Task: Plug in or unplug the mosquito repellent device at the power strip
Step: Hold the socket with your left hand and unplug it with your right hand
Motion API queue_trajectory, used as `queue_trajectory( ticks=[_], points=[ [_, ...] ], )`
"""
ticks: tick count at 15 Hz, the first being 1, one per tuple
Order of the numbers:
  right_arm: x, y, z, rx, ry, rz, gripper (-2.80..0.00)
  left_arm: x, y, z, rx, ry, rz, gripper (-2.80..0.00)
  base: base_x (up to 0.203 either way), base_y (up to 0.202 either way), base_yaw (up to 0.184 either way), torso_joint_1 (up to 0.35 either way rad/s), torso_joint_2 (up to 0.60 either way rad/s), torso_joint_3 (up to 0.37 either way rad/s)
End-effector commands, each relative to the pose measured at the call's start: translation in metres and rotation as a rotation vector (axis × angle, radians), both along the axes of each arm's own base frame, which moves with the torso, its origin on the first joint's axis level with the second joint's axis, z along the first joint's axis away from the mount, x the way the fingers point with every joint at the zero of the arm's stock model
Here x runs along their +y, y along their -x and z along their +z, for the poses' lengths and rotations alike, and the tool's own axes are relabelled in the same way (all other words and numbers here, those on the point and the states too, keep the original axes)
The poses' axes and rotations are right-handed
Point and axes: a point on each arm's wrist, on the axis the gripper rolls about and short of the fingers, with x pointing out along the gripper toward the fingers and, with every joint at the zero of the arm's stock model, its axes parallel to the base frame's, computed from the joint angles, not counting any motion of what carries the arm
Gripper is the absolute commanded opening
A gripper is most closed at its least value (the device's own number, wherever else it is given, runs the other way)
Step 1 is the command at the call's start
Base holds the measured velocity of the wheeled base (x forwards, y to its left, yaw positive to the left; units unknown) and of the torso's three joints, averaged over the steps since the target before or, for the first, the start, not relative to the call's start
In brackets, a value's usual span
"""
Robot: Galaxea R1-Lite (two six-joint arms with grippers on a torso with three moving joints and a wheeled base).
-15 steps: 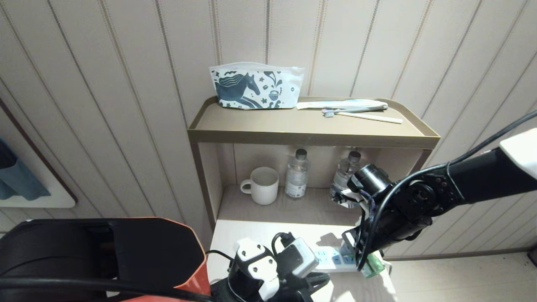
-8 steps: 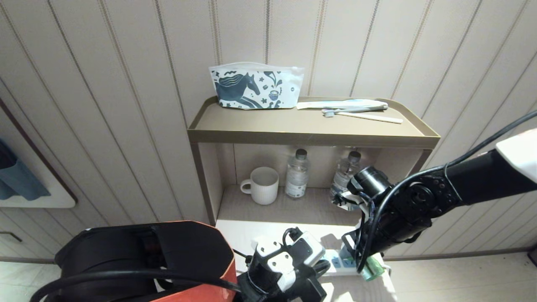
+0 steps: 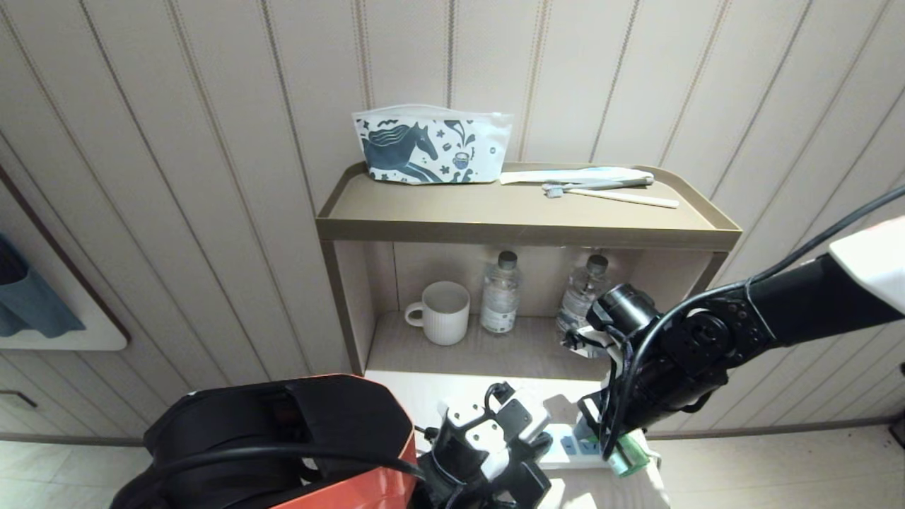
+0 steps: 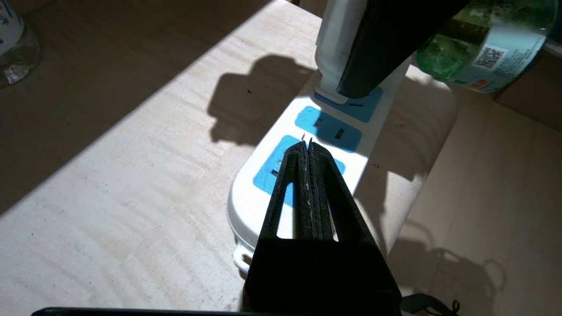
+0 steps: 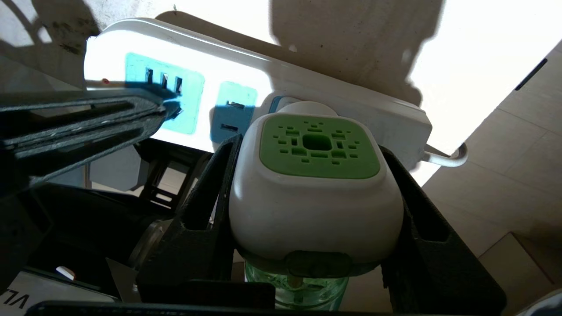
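From your left, the left gripper [image 4: 307, 147] presses, fingers clenched together, on the power strip [image 4: 246, 206], whose long axis runs rightward to the right gripper [image 5: 307, 193] clamping the mosquito repellent device [image 5: 316, 184], seemingly plugged in.

Power strip [image 3: 565, 447] mostly hidden behind both wrists in head view. Mosquito repellent device [image 3: 626, 452]: only green bottle shows there, head covered by right gripper [image 5: 314, 175]. Plug contact with socket not visible. Left gripper [image 4: 307, 149] covers nearest socket.
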Motion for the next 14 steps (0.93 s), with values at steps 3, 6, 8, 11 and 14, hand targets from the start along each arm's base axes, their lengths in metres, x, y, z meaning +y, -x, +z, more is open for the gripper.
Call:
queue_trajectory(
  ticks=[3,6,8,11,14],
  points=[
    [0.001,-0.001,-0.013,0.026,0.01,0.002,-2.8,-0.002,-0.002,-0.011,-0.037,-0.032,-0.011,-2.8,0.0,0.0,0.0,0.0,0.0,0.0],
    [0.002,-0.002,-0.021,0.029,0.013,0.004,-2.8,-0.001,-0.001,-0.018,-0.046,-0.05,-0.016,-2.8,0.0,0.0,0.0,0.0,0.0,0.0],
    [0.005,-0.002,-0.029,0.042,0.022,0.013,-2.8,-0.001,-0.001,-0.02,-0.049,-0.062,-0.02,-2.8,0.0,0.0,0.0,0.0,0.0,0.0],
    [0.005,-0.003,-0.032,0.052,0.027,0.014,-2.8,-0.002,-0.001,-0.022,-0.074,-0.081,-0.033,-2.8,0.0,0.0,0.0,0.0,0.0,0.0],
    [0.006,-0.002,-0.032,0.05,0.028,0.015,-2.8,-0.002,-0.001,-0.025,-0.085,-0.096,-0.037,-2.8,0.0,0.0,0.0,0.0,0.0,0.0]
  ],
)
